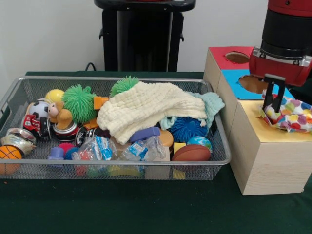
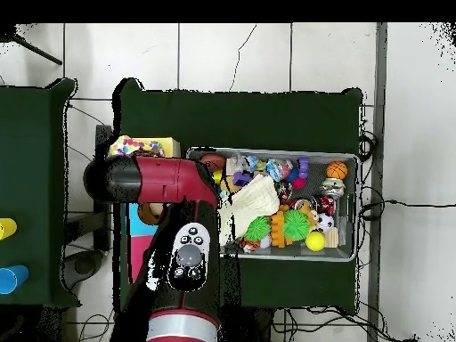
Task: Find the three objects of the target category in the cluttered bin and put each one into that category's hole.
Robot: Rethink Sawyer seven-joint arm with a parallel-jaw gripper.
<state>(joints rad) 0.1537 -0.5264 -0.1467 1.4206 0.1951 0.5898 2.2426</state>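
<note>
One risk: the black jaws of the red gripper (image 1: 273, 100), closed on the soft multicoloured dotted cloth (image 1: 291, 114), may release it onto the yellow top of the wooden box (image 1: 263, 161) beside a hole.

My arm (image 1: 287, 34) is red and black; cloth (image 1: 290, 114) white with multicolour dots; towel (image 1: 148, 109) cream; spiky ball (image 1: 79, 102) green; box top (image 1: 275, 127) yellow.
</note>
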